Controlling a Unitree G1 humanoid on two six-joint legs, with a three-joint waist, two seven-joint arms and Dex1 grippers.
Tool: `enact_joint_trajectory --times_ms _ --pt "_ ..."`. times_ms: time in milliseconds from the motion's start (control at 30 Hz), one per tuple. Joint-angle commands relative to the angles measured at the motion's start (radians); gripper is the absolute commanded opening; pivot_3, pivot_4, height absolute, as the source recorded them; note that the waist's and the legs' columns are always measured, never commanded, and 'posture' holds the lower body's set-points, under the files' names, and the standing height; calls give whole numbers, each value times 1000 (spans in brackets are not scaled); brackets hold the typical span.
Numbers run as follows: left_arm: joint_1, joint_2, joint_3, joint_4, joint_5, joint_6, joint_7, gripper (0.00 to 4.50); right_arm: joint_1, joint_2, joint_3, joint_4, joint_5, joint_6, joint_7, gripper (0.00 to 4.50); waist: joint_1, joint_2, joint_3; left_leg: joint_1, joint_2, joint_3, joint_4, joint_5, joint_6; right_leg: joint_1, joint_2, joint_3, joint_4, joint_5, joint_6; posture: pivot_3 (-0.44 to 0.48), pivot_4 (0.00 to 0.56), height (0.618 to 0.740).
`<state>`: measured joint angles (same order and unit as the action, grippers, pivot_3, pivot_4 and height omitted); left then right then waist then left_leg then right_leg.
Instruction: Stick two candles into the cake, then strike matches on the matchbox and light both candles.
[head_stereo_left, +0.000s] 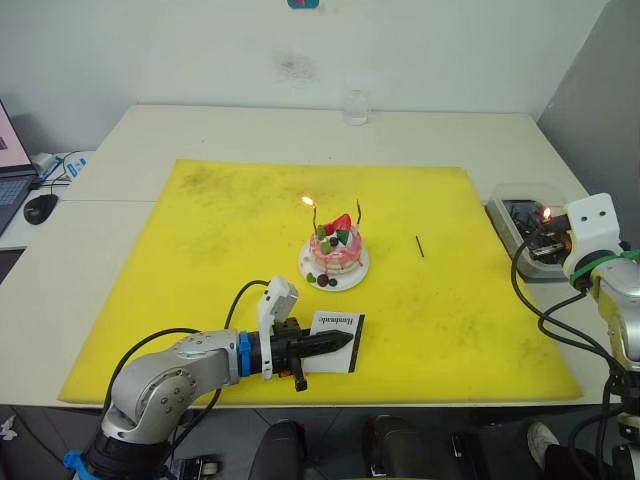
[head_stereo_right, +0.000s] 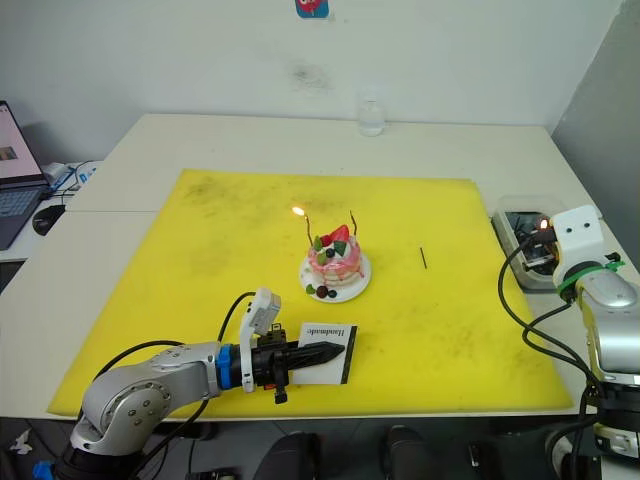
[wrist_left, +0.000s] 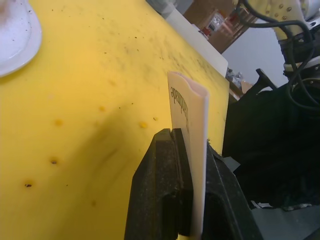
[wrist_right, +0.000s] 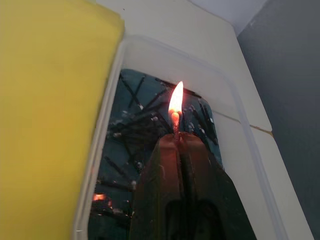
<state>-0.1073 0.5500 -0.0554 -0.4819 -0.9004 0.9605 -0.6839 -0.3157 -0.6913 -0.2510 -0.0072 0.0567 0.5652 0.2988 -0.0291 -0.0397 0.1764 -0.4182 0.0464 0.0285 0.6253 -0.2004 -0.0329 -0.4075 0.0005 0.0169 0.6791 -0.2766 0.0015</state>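
Head view: cake (head_stereo_left: 336, 252) at centre of yellow mat (head_stereo_left: 200, 300) with both candles (head_stereo_left: 314, 217) inserted — one lit; spare match (head_stereo_left: 420, 246) right of it.
Left wrist view: left gripper (wrist_left: 187, 137) clamps matchbox (wrist_left: 190, 115).
Right wrist view: right gripper (wrist_right: 179, 137) pinches burning match (wrist_right: 175, 122) over tray (wrist_right: 240, 150).

A yellow mat (head_stereo_left: 200, 260) covers the white table (head_stereo_left: 180, 130), with a clear tray (head_stereo_left: 512, 212) beside it and a glass (head_stereo_left: 356, 106) behind
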Motion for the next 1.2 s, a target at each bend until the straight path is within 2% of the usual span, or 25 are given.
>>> enact_joint_trajectory --times_ms 33,200,367,533,700,900,1200 --pt "-9 -2 8 -38 -24 8 7 0 -13 16 -31 -9 -23 -64 -56 954 0 0 0 0 0 0 0 0 0 0 0 0 0 0 0 0 150 740" --pt "-8 6 17 -37 -25 12 3 0 17 44 -48 -45 -17 -87 -86 2722 1 0 0 0 0 0 0 0 0 0 0 0 0 0 0 0 150 740" --pt "-4 12 28 -35 -19 5 5 0 66 63 -85 -201 30 -75 -66 4479 1 1 0 0 0 0 0 0 0 0 0 0 1 0 0 0 150 740" --pt "11 20 34 -33 -10 -6 -2 0 160 97 -55 -425 175 -64 77 4479 0 1 0 1 1 -1 0 0 0 1 0 0 1 0 0 0 150 740" --pt "15 22 46 -31 -4 -12 3 0 190 162 66 -506 243 -20 127 4479 -1 1 0 2 2 -2 0 0 0 1 0 -1 1 0 1 0 150 740" --pt "19 31 54 -33 -3 -13 2 0 123 277 237 -382 133 -62 45 4479 0 1 0 1 1 -1 2 0 0 1 -1 0 1 1 1 0 150 740" --pt "21 40 60 -41 -8 -10 9 0 -17 406 260 -142 34 -93 -93 4479 0 1 0 1 1 -1 1 0 0 1 -1 0 1 1 1 0 150 740"
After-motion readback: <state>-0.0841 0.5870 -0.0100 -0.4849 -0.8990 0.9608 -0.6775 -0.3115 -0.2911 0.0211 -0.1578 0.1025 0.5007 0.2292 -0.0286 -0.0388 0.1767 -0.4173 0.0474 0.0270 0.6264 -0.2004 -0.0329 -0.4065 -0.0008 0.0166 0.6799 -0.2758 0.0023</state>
